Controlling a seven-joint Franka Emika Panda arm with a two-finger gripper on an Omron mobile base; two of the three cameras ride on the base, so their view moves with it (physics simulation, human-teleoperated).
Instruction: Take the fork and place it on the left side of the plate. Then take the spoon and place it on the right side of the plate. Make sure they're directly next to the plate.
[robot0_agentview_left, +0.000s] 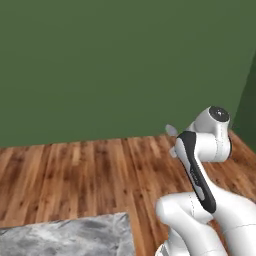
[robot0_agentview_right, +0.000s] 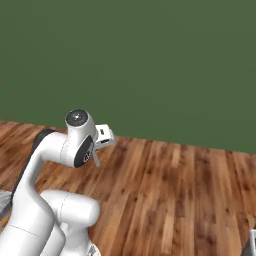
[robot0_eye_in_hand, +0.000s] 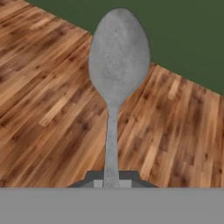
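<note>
Green wall (robot0_agentview_left: 100, 65) rises behind a wood-plank floor (robot0_agentview_left: 75, 175), with a grey marble counter (robot0_agentview_left: 65, 237) corner at the near left. Held up over the floor, the spoon (robot0_eye_in_hand: 117, 83) is matt speckled grey, with an oval bowl at the far end and a slim handle running back to the gripper (robot0_eye_in_hand: 111, 183). No writing can be read on it. The fingers are clamped on the handle's near end. From the left base camera the bowl's tip pokes out beyond the arm (robot0_agentview_left: 200, 170).
</note>
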